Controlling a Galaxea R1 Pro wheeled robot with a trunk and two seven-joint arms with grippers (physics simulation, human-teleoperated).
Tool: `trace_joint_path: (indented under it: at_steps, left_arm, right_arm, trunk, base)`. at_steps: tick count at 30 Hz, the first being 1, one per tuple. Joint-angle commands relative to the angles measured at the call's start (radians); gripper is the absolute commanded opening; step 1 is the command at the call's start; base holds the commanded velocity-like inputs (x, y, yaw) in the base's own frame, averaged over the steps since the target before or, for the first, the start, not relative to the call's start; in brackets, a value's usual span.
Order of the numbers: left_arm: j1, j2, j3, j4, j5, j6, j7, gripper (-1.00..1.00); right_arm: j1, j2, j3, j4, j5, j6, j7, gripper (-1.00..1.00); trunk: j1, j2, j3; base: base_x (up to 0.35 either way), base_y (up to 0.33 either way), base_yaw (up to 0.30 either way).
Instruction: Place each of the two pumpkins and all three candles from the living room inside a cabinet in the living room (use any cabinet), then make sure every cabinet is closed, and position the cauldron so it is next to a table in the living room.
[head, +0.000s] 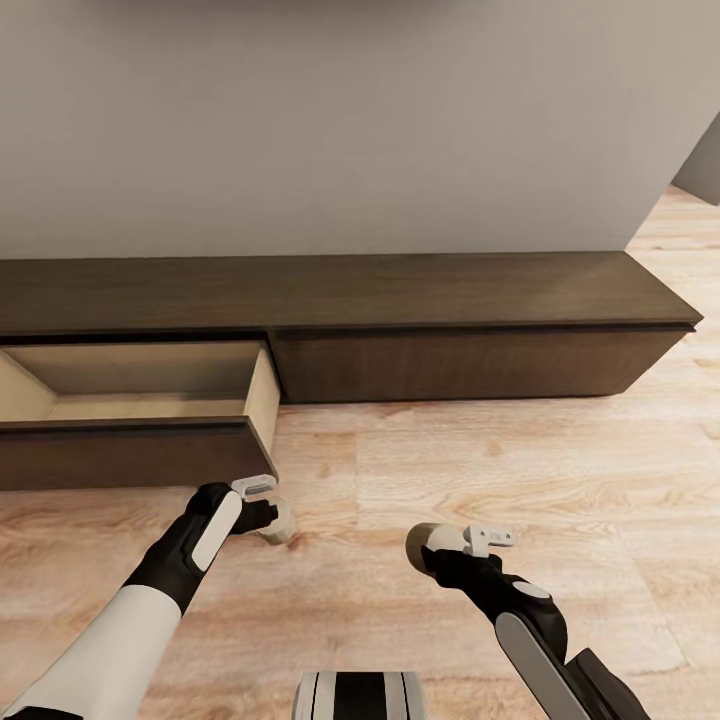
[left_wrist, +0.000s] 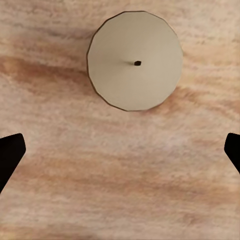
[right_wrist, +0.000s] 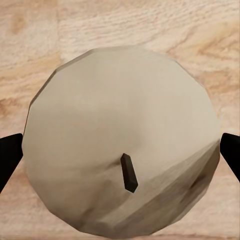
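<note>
A stubby beige candle (head: 281, 522) stands on the plank floor just in front of the open drawer (head: 262, 395) of the long dark cabinet (head: 450, 360). My left gripper (head: 266, 516) hovers over that candle (left_wrist: 135, 61), open wide, and the candle sits ahead of the fingertips (left_wrist: 10, 155), not between them. A second candle (head: 422, 541) is tilted in my right gripper (head: 434, 553). In the right wrist view this candle (right_wrist: 115, 125) spans the whole gap, with a fingertip (right_wrist: 10, 155) against each side. No pumpkins, cauldron or table are in view.
The drawer's pale inside (head: 140, 405) holds nothing I can see, and its dark front (head: 120, 455) juts out over the floor. The cabinet's right drawer front is flush. A grey wall rises behind, and wood floor (head: 560, 470) stretches to the right.
</note>
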Motion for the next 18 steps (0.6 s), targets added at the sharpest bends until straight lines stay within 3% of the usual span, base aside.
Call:
trace_joint_path:
  at_steps: [1,9,18]
  left_arm:
    - [0.000,0.001,-0.004,-0.001,0.010,0.002,0.010,1.00]
    - [0.000,0.000,-0.004,-0.002,0.010,0.002,0.009,1.00]
    - [0.000,0.000,-0.004,-0.003,0.010,0.003,0.010,1.00]
  right_arm:
    - [-0.001,-0.001,0.002,-0.001,-0.010,0.001,-0.010,-1.00]
    - [-0.001,-0.001,0.002,0.003,-0.010,0.001,-0.010,-1.00]
    - [-0.001,-0.001,0.002,0.003,-0.010,0.001,-0.010,-1.00]
  trunk:
    - [0.000,0.000,-0.001]
    - [0.000,0.000,-0.001]
    - [0.000,0.000,-0.001]
  base:
    - [0.000,0.000,0.000]
    - [0.009,0.000,0.000]
    - [0.172,0.000,0.000]
